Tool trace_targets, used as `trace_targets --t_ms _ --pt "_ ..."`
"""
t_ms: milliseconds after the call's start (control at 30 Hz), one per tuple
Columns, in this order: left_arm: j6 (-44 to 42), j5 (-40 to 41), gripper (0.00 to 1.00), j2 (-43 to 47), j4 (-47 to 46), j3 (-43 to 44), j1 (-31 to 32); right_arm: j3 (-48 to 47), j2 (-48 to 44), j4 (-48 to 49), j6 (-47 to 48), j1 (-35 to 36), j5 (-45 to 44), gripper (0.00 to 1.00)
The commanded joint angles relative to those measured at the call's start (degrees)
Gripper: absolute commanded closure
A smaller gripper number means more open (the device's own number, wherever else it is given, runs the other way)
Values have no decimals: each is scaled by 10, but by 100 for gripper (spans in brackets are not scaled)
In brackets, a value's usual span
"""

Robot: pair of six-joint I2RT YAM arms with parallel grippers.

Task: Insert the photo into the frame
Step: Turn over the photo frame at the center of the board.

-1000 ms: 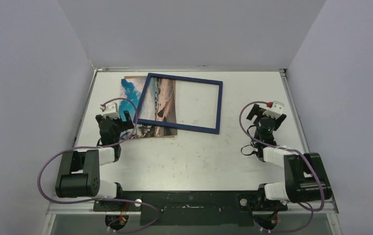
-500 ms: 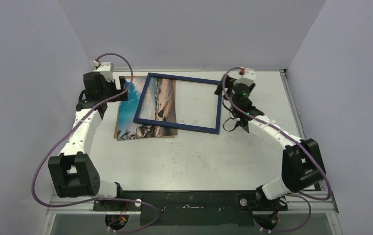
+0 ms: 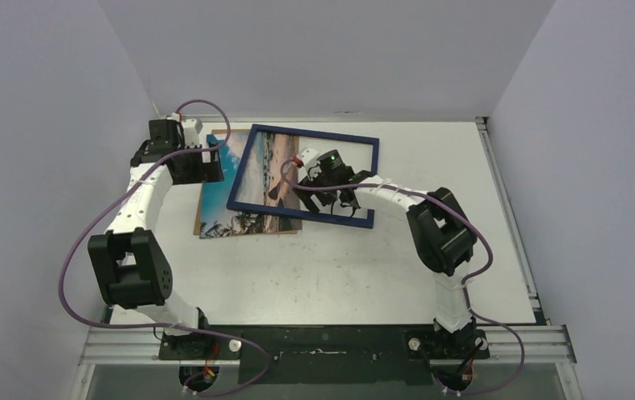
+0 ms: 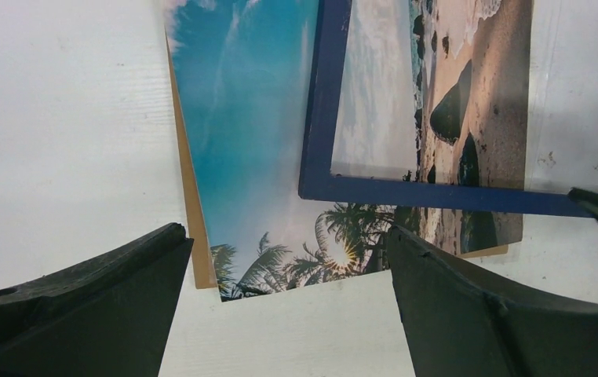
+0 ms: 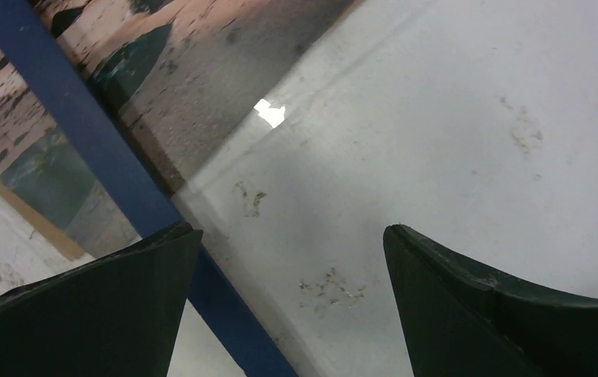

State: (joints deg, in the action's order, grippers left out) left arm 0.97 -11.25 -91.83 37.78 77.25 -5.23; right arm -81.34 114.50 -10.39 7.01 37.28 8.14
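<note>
Your right gripper [image 5: 292,232] hangs empty, jaws wide apart, over the clear pane of the frame [image 5: 84,118], just beside the edge of the photo [image 5: 202,63] under the glass. Your left gripper [image 4: 288,236], also spread and empty, hangs over the photo's uncovered sky side, left of the frame. The frame lies partly across the photo, which rests on a brown board [image 4: 192,228].

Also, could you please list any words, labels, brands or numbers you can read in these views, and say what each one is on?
None: no text can be read in any view.
Photo: a beach scene only, with no caption or print mark showing.
Frame: plain navy, with no label or brand visible.
</note>
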Motion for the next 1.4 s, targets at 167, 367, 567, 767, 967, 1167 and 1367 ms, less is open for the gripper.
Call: trace_targets --t_ms 167,367,567,767,967,1167,1367 --pt "-6 6 4 -22 43 46 -3 -59 47 -73 101 44 95 9" --pt "-31 13 4 -23 53 43 -3 -52 44 -60 102 47 116 8" --pt "-31 12 4 -15 62 49 -5 -52 49 -63 107 50 116 0" --pt "-35 4 4 -5 68 36 -8 -21 59 -50 137 74 52 23" --pt "-42 4 4 10 79 31 -18 -16 75 -44 147 75 41 50" --pt "-58 -2 4 28 85 18 -19 -37 58 -52 146 74 32 79" --pt "-92 -15 4 47 86 6 -19 -39 -3 -25 140 74 21 93"
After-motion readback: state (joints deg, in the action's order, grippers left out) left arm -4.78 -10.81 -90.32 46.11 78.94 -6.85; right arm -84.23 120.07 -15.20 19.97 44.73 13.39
